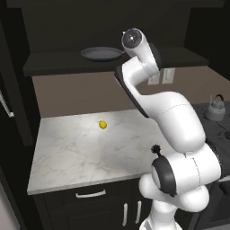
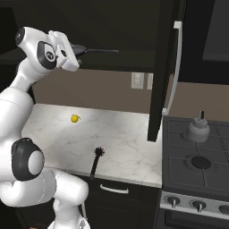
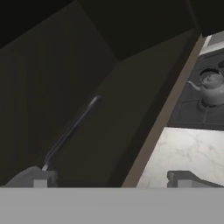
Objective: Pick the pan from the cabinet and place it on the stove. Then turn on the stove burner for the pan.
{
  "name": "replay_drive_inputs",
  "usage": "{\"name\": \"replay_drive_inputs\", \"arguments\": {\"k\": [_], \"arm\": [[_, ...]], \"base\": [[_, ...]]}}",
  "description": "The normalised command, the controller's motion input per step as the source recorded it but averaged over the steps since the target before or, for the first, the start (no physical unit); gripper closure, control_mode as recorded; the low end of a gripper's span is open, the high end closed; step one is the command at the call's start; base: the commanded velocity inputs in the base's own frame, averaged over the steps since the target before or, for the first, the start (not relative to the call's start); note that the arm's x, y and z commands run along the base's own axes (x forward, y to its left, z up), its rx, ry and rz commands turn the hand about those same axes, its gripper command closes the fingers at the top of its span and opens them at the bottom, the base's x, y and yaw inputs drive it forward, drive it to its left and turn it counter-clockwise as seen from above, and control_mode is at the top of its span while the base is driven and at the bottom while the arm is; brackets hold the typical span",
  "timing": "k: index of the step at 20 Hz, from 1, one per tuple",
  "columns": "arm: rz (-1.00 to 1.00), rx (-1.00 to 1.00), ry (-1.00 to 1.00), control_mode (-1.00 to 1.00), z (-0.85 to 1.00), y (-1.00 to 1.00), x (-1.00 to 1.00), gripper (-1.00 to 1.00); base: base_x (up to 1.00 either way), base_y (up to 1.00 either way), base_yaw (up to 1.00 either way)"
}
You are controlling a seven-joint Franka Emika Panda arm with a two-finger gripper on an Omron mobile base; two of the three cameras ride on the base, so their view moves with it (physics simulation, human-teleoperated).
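Open cabinet (image 1: 54,65) shelf holds pan (image 1: 101,54); gripper (image 3: 111,179) at its handle (image 3: 72,129), jaws apart, gripping nothing.

My arm (image 1: 175,121) is glossy white all over, built from fat rounded shells that swell at each joint and narrow between them. I see dark, near-black bands where the shells meet: one wide ring around the big lower joint, another dark strip along the underside of the upper link. The top joint ends in a round cap with a dark grey disc and a thin pale ring set in it. In the right base view that cap carries a black oval patch with a small light mark. The hand (image 2: 66,56) is a boxy white block. My fingertips (image 3: 39,178) are small, dull grey and squared off.
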Motion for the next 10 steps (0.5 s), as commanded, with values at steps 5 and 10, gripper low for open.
{"name": "replay_drive_inputs", "arguments": {"k": [5,10], "arm": [[-0.03,0.01,0.01,-1.0,0.0,0.01,0.37,-1.0],[-0.05,0.01,0.0,-1.0,0.0,0.0,0.36,-1.0]], "base": [[0.0,0.0,0.0],[0.0,0.0,0.0]]}}
